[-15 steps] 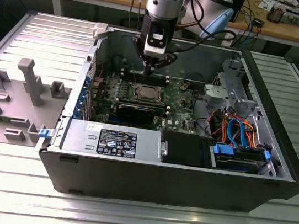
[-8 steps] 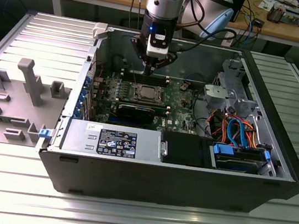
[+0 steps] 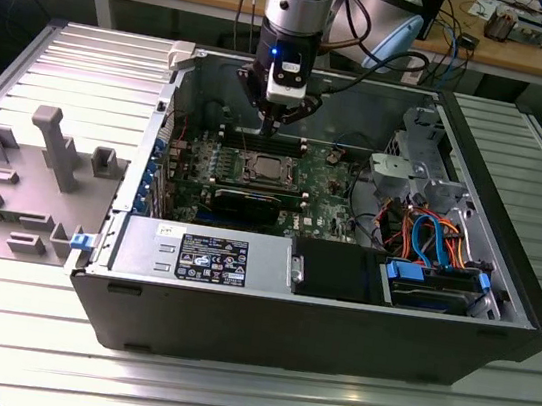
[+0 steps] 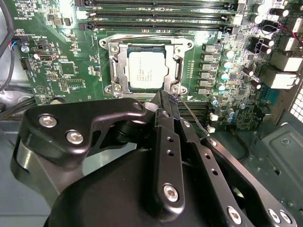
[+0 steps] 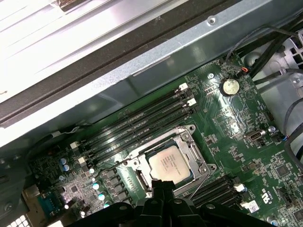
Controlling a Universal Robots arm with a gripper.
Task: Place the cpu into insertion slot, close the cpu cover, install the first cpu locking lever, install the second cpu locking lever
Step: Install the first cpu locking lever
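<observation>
The cpu [image 4: 147, 70] lies flat in the insertion slot [image 4: 108, 90] on the green motherboard, its dull silver top showing. The cpu cover [image 4: 179, 66] is down around it as a metal frame. In the first wrist view the cpu [image 5: 170, 163] sits inside the cover [image 5: 196, 153], and a thin wire lever [image 5: 204, 176] runs along the socket's edge. My gripper [image 4: 166, 100] hangs just beside the socket, fingers pressed together with nothing between them, next to a thin lever wire [image 4: 191, 116]. In the exterior view the gripper [image 3: 275, 121] points down above the socket [image 3: 261, 168].
Long black memory slots [image 5: 137, 125] flank the socket. A long black card [image 3: 251, 200], a power supply [image 3: 203, 254], and blue and orange cables [image 3: 433, 236] fill the open case. The case's metal wall [image 5: 156, 71] is close behind. A grey fixture [image 3: 35, 160] stands outside, at the exterior view's left.
</observation>
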